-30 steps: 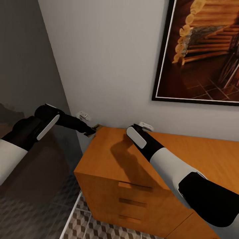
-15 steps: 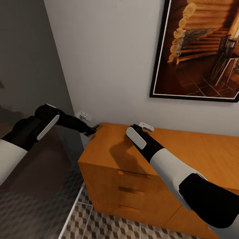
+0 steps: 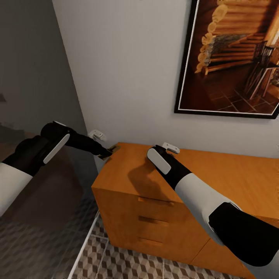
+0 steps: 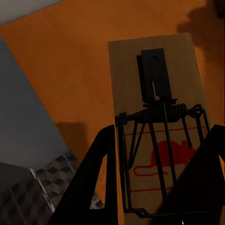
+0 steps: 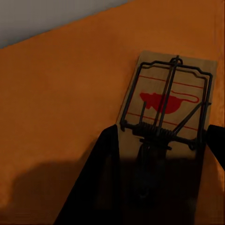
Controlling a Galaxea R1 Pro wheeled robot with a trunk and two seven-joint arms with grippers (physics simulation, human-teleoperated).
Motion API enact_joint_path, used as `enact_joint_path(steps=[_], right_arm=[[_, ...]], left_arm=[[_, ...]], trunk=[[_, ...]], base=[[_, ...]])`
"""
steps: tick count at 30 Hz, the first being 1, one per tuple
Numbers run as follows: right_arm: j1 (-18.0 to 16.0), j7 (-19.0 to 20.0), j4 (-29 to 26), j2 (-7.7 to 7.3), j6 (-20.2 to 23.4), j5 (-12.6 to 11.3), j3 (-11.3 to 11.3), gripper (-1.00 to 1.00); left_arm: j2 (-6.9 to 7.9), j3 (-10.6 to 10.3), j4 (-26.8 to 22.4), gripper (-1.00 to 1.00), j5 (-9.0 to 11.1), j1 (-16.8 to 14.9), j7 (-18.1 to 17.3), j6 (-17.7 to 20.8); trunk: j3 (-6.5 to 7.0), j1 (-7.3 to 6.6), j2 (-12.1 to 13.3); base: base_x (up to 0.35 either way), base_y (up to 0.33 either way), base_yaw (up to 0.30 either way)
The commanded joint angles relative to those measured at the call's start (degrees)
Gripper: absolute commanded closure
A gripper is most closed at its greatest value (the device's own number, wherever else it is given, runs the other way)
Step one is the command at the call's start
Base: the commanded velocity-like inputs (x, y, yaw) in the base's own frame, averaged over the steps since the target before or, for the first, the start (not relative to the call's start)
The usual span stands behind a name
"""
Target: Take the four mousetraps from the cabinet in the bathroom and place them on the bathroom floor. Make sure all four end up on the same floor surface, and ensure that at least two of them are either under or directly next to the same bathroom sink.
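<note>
Seen from the head camera, the left gripper [image 3: 107, 152] reached to the back left corner of the orange-brown cabinet [image 3: 128, 186], where a small tan mousetrap [image 3: 112, 148] showed at its tip, close to the white wall [image 3: 128, 69]. In the left wrist view that mousetrap [image 4: 157, 122] sat between the two dark fingers [image 4: 96, 183], its wire spring and red mouse print plain; the fingers bracketed its sides closely, but I could not tell whether they actually pressed on it, nor whether it was lifted clear of the cabinet top [image 4: 65, 70].

The right gripper [image 3: 167, 149] lay over the cabinet top near the wall. In the right wrist view a second mousetrap [image 5: 171, 101] showed over the orange wood [image 5: 61, 103], partly between the fingers [image 5: 101, 187], which stood right at its side edges.

Cube-patterned bathroom floor [image 3: 116, 263] tiles showed below the cabinet's drawers. A framed picture [image 3: 232, 58] of a log building hung on the wall above
</note>
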Motion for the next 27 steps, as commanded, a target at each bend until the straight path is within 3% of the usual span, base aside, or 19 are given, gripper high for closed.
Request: enact_joint_path(steps=[1,8,27], right_arm=[[0.0,-0.4,0.4,0.0,0.7,-0.5,0.1,1.0],[0.0,-0.4,0.1,0.0,0.7,-0.5,0.1,1.0],[0.0,-0.4,0.1,0.0,0.8,-0.5,0.1,1.0]], left_arm=[[-0.08,-0.1,0.0,1.0,-0.1,-0.1,0.0,0.1],[-0.72,-0.1,0.5,1.0,-0.1,-0.1,0.0,0.1],[-0.78,-0.1,0.5,1.0,-0.1,-0.1,0.0,0.1]], trunk=[[-0.07,-0.02,0.0],[-0.07,-0.02,0.0],[-0.07,-0.02,0.0]], base=[[-0.252,0.0,0.0],[-0.318,0.0,0.0],[-0.337,0.0,0.0]])
